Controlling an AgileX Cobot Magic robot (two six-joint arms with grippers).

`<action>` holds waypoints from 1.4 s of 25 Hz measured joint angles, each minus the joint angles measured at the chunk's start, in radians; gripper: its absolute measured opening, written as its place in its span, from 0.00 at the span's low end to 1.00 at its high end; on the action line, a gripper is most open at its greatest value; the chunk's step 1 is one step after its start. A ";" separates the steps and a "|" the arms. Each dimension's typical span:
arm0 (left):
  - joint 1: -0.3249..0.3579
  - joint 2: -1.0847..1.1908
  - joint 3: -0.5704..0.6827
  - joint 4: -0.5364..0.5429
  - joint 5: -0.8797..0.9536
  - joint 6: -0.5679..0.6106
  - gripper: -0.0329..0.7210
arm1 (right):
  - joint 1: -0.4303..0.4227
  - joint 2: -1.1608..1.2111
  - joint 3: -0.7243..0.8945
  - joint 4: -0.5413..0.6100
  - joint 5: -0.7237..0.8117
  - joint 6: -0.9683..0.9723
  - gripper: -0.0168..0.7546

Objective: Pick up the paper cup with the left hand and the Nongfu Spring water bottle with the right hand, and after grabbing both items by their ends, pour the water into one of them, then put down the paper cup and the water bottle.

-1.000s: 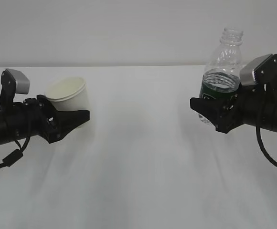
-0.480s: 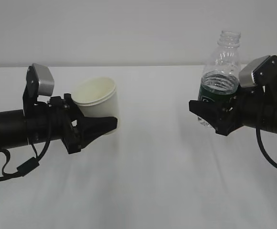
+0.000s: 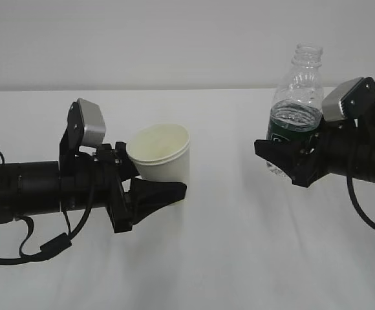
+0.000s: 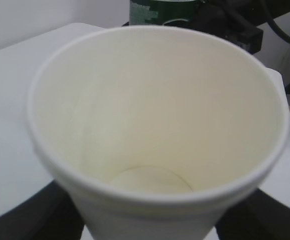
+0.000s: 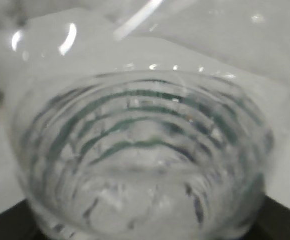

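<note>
Left end effector (image 3: 150, 194) grips paper cup (image 3: 161, 154) base, left-centre above counter (image 3: 239, 245) | right end effector (image 3: 289, 161) grips upright Nongfu Spring water bottle (image 3: 296, 97), right | advice: align mouth over rim, tilt slowly.

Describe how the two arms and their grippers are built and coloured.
Both are black tubular arms ending in angular black jaws. The left gripper and the right gripper each carry a grey rectangular block on top, and thin black cables loop beneath both arms. No markings show.

Paper cup (image 3: 161, 154) base hidden behind left hand (image 3: 150, 194); bottle (image 3: 295, 97) bottom partly hidden by right hand (image 3: 286, 161). Right wrist view blurred; water level unreadable.
</note>
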 joint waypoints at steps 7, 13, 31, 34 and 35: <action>-0.048 0.000 0.000 0.000 0.015 -0.001 0.70 | 0.000 0.000 0.000 -0.022 0.000 0.005 0.66; -0.068 0.000 0.000 0.002 0.030 -0.001 0.70 | 0.000 0.000 0.000 -0.037 0.000 0.014 0.66; -0.088 0.000 0.000 0.015 0.037 -0.010 0.70 | 0.000 -0.105 0.000 -0.094 0.006 0.024 0.66; -0.120 0.000 0.000 0.023 0.061 -0.005 0.70 | 0.000 -0.119 0.000 -0.100 0.026 0.025 0.66; -0.125 0.000 0.000 0.025 0.072 0.000 0.70 | 0.004 -0.124 0.000 -0.105 0.035 0.025 0.66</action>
